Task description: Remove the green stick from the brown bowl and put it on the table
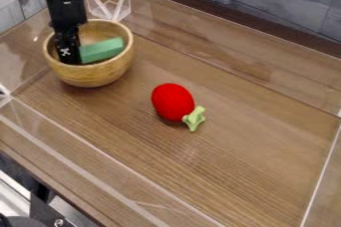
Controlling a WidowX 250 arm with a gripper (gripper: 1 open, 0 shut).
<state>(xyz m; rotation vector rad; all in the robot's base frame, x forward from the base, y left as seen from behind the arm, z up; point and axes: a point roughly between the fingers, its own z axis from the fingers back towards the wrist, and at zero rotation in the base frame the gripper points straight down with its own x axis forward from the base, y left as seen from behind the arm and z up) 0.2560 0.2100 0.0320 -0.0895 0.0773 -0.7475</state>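
Note:
The brown bowl [91, 70] stands at the left of the wooden table [240, 161]. A green stick [104, 49] lies inside it, tilted toward the right rim. My black gripper [67, 56] points straight down into the bowl at the stick's left end. Its fingers look shut on that end, though the fingertips are hidden against the bowl's inside.
A red strawberry-like toy [172, 102] with a green stem lies near the table's middle. Clear plastic walls [320, 186] fence the table on all sides. A clear holder [118, 5] stands behind the bowl.

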